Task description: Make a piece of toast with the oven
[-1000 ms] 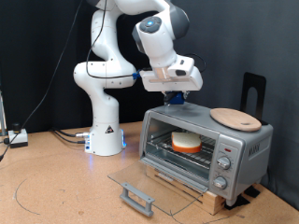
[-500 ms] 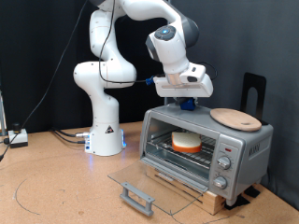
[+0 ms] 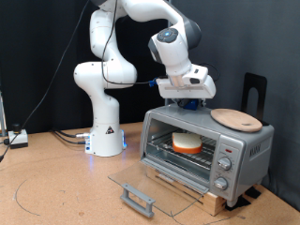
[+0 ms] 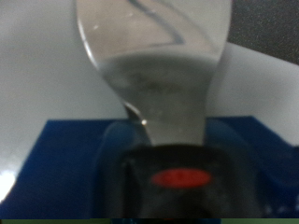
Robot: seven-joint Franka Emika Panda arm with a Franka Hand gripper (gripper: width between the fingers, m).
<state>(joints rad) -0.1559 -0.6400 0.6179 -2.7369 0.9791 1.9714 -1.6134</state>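
The piece of toast (image 3: pixel 186 142) lies on the wire rack inside the silver-grey oven (image 3: pixel 246 142), whose glass door (image 3: pixel 155 176) hangs open and flat in front. My gripper (image 3: pixel 190 106) is just above the oven's top, left of its middle. It is wide open, with a small blue object (image 3: pixel 191 103) low over the roof. In the wrist view the blue object (image 4: pixel 56 168) fills the lower picture, with a shiny grey shape and a black part with a red dot in front of it. The toast does not show there.
A round tan wooden board (image 3: pixel 235 118) lies on the oven's top at the exterior view's right. The knobs (image 3: pixel 224 164) are on the right front panel. A black stand (image 3: pixel 255 92) rises behind the oven. The arm's white base (image 3: pixel 105 141) stands at the left.
Over the last second my gripper moved to the exterior view's right and down with the blue object, staying over the oven's top. It has barely moved since.
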